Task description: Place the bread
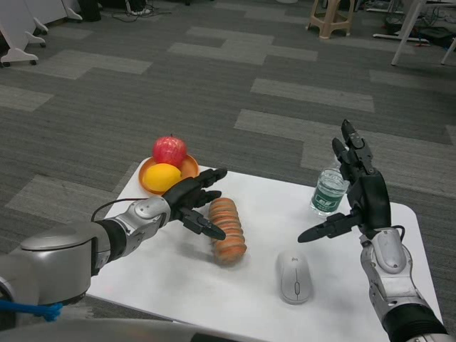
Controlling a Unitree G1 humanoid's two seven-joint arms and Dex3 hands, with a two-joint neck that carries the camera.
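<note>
My left hand (187,201) has fingers apart around the bread (227,231), touching its left side, not clamped. The bread lies mid tabletop (171,274), near the orange plate (189,168) of fruit. Risk: the loaf rolls off my fingertips or nudges the mouse (294,276). My right hand (356,196) hovers spread, empty, by the bottle (328,189). White tabletop, grey carpet (214,78).

Single head view: looks forward and down over white table (171,278), floor beyond.
</note>
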